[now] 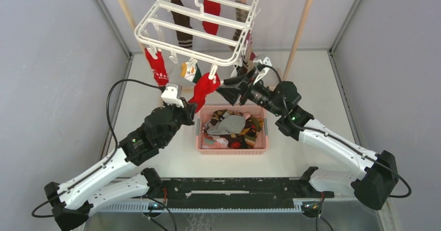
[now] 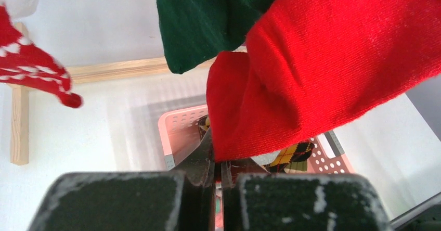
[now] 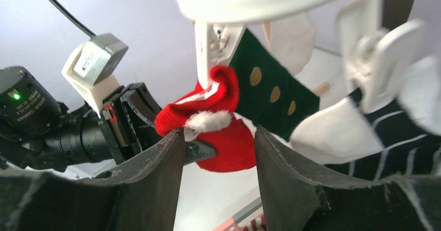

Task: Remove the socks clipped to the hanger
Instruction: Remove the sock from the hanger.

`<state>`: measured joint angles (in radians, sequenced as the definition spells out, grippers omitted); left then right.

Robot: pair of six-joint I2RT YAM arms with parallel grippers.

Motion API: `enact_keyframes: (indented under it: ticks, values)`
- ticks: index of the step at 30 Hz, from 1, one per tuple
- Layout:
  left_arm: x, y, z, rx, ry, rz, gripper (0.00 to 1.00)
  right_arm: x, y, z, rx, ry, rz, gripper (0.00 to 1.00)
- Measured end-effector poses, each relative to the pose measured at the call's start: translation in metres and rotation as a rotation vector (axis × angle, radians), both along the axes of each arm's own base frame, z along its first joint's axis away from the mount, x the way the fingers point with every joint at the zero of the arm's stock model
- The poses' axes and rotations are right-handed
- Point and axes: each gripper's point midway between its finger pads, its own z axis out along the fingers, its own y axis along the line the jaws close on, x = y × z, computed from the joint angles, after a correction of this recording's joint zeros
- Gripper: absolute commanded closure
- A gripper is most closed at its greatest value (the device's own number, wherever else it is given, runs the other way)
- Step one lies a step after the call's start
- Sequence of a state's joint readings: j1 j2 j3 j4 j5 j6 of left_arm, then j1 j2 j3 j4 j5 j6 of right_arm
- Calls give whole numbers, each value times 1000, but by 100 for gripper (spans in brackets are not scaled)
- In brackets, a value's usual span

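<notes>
On the left, a red-and-white patterned sock [image 1: 157, 68] dangles from the white hanger [image 1: 182, 49], which hangs tilted from the wooden rack [image 1: 300, 25]. Just right of it, the left gripper [image 1: 188, 111] is pinched tight on the lower end of a plain red sock [image 1: 204, 88], whose cuff sits caught in a white clip [image 1: 212, 74] on the hanger's near edge. Below them a pink basket [image 1: 234, 151] holds loose socks. Further right, the right gripper [image 1: 229, 89] has its jaws apart, both just to the right of that cuff beneath the clip.
</notes>
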<state>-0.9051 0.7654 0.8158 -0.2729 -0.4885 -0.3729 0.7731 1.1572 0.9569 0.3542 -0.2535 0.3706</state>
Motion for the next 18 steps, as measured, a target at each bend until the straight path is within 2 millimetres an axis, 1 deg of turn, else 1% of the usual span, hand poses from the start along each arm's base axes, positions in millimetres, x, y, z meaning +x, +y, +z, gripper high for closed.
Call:
enact_keyframes:
  ticks: [4,7,9,13,18]
  values:
    - [4,3,-1,-4,7,7,96,11,-10,16,63,-31,-14,40]
    - [6,2,-4,2,16,7,96,17,-12,29,122,-59,7,39]
    - [7,1,-6,6,23,1,96,21,-12,33,153,-67,26,39]
    - [8,2,-8,6,31,-2,96,29,-8,31,189,-58,60,38]
    - [10,1,-10,6,40,-12,96,32,0,26,210,-44,99,37]
